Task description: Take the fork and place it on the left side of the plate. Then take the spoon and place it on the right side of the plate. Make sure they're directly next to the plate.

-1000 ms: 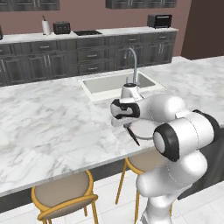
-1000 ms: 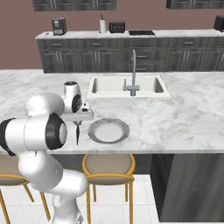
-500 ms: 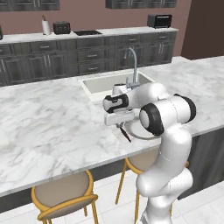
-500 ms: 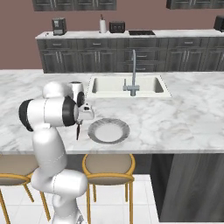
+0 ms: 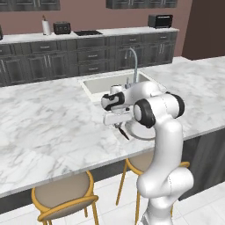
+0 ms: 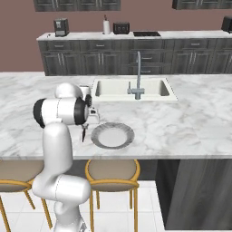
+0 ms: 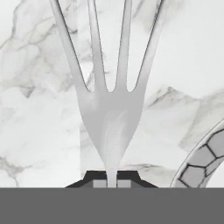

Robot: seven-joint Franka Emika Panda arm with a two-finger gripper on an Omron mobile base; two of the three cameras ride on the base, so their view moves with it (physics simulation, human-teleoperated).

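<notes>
My gripper point(image 7: 109, 178) is shut on the fork point(image 7: 109, 113), whose pale silver tines reach ahead over the marble counter. In the base views the gripper point(image 5: 117, 119) point(image 6: 87, 123) hovers low over the counter, and the fork point(image 5: 124, 132) point(image 6: 83, 134) hangs from it just left of the plate point(image 6: 112, 135). The plate's grey ribbed rim point(image 7: 202, 161) shows at the lower right of the hand view. My arm covers most of the plate point(image 5: 141, 134) in the left base view. The spoon is out of view.
A sink point(image 6: 131, 88) with a tall faucet point(image 6: 138, 74) lies behind the plate. The counter's front edge point(image 6: 113, 156) runs close to the plate, with round stools point(image 6: 112, 174) below it. Open marble point(image 5: 48, 118) spreads to the left.
The arm's elbow has swung from low in front to upright behind the hand. The hand, still holding the fork, has shifted slightly left beside the plate.
</notes>
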